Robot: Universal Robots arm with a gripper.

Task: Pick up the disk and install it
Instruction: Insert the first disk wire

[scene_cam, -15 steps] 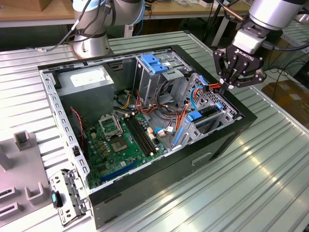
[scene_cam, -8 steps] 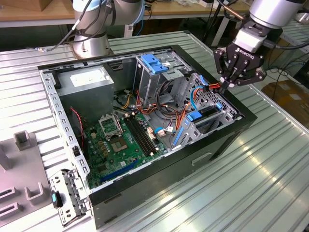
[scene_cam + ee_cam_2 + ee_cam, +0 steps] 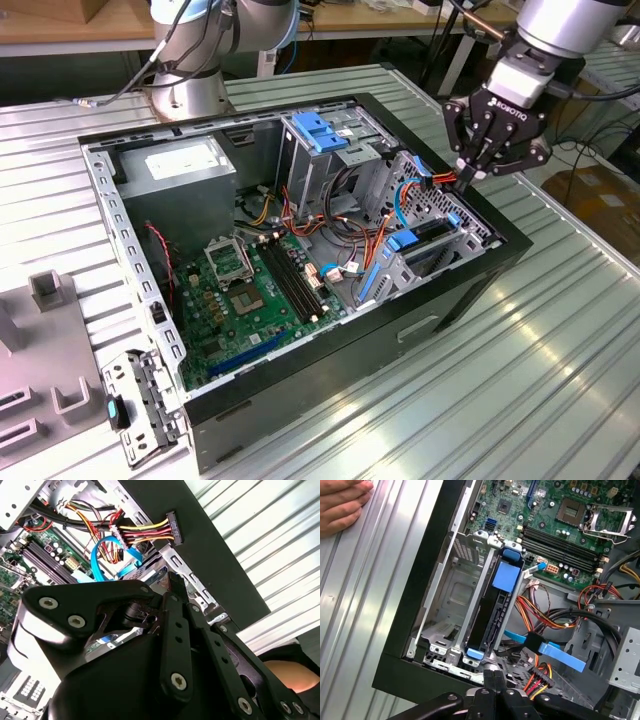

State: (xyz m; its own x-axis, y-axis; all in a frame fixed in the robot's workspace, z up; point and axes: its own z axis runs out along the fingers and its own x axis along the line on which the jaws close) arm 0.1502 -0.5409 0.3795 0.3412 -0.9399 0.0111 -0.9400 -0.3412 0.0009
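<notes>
Shiny ribbed metal table [image 3: 560, 350], matt black tool [image 3: 470, 176], disk [image 3: 495, 615] with blue plastic trim

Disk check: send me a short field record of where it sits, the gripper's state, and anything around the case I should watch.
disk: on edge in a drive cage slot, blue tabs at both ends
neighbouring slot: holds no drive
gripper: shut, holding nothing, above the cage at the case corner; contact with disk cannot be told
power connector: unplugged, loose on its wires
person's hand: resting on the table beside the case
</notes>
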